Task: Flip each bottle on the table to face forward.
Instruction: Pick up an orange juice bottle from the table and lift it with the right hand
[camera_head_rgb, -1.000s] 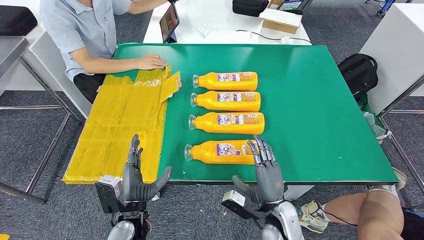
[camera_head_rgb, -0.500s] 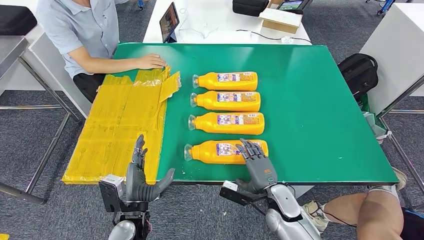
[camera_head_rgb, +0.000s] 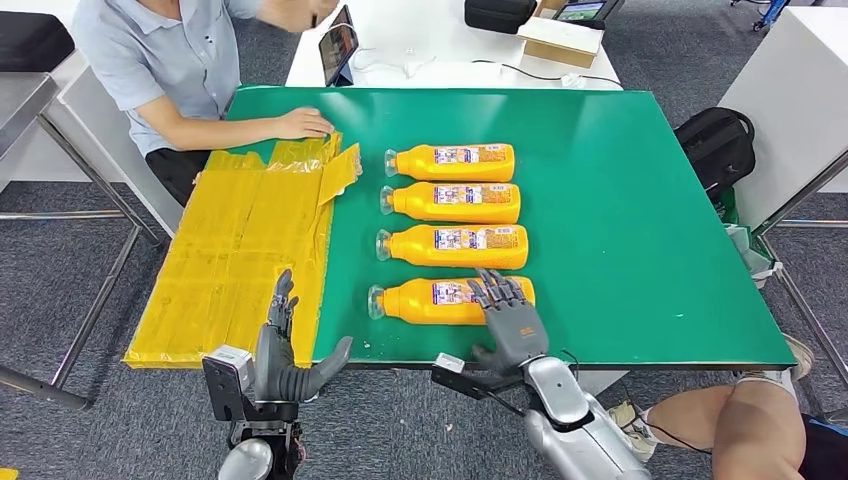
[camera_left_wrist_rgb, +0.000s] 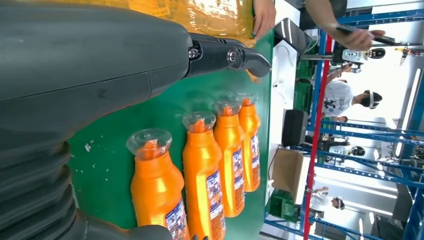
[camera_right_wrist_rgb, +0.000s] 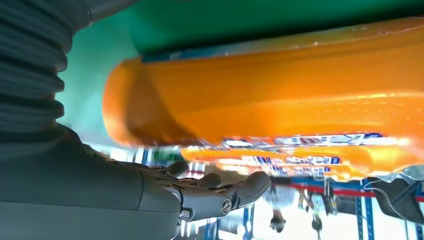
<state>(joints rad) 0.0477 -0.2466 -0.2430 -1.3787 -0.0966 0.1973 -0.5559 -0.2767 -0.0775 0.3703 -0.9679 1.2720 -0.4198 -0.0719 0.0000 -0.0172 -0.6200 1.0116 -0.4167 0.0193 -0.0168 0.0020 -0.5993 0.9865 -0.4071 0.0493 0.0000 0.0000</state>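
1. The green table (camera_head_rgb: 650, 200) was the largest thing and serves as the landmark; there was one. It carried everything the task concerned, laid out within the robot's reach.
2. One yellow plastic sheet (camera_head_rgb: 240, 250) covered the table's left end and hung past its near edge. A seated person's hand (camera_head_rgb: 303, 124) rested on the sheet's far corner, probably to keep it flat.
3. Four orange bottles lay on their sides near the table's middle, in a column running from far edge to near edge, caps all pointing toward the sheet. Lying flat and parallel, each could be rolled about its own length, which suits a flip. Labels showed upward on all four.
4. The nearest bottle (camera_head_rgb: 440, 300) lay closest to the table's near edge and was the one being worked; the third bottle (camera_head_rgb: 455, 246) sat just beyond it, close enough to be nudged by a careless roll.
5. The right hand (camera_head_rgb: 508, 318) rested over the nearest bottle's base end, fingers spread across the bottle rather than wrapped under it. I judged it a pressing or rolling contact, not a firm hold.
6. The left hand (camera_head_rgb: 285, 362) hovered off the table's near edge, beside the sheet, fingers apart and holding nothing, apparently waiting.
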